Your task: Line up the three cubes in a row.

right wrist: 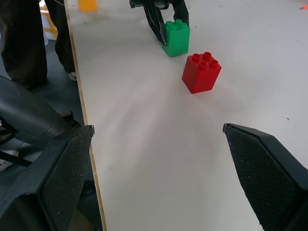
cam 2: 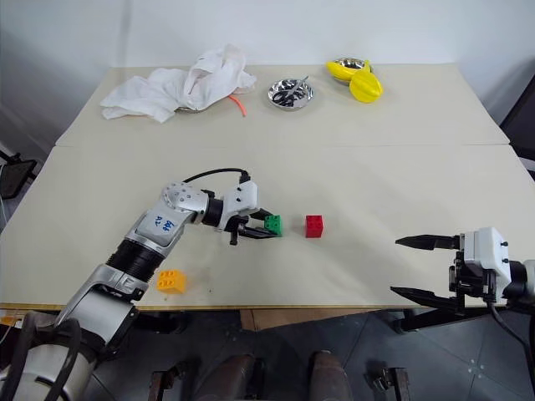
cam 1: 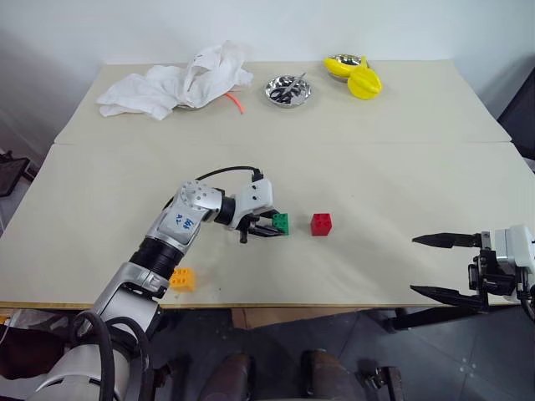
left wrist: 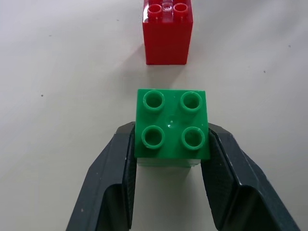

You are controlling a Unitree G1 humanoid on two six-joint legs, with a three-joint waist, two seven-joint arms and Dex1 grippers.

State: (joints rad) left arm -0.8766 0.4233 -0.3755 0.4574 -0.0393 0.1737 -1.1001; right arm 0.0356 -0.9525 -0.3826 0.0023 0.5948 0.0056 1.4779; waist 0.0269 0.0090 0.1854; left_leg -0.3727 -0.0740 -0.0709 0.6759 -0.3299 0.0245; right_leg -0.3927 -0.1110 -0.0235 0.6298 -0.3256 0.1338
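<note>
A: Cubes, three on the table. Green cube sits about mid-table, clamped between the fingers of the left gripper. Wrist view confirms it: both black pads press the cube's side faces, studs up.

B: Is it resting on the surface or lifted?

A: Looks to be down on the tabletop, upright; cannot tell for sure. Red cube stands just beside it on the robot's right, a small gap between them, not touching.

B: Third one?

A: Orange-yellow cube lies well apart from the other two, near the table's front edge on the robot's left, partly tucked under the left forearm in the left eye view.

B: Right gripper?

A: Right gripper hangs at the front right edge of the table, fingers spread wide, nothing between them. It points toward the two cubes, well apart from both.

B: Anything else on the table?

A: Far side: a crumpled white cloth, a metal bowl, and yellow fruit-shaped objects.
</note>
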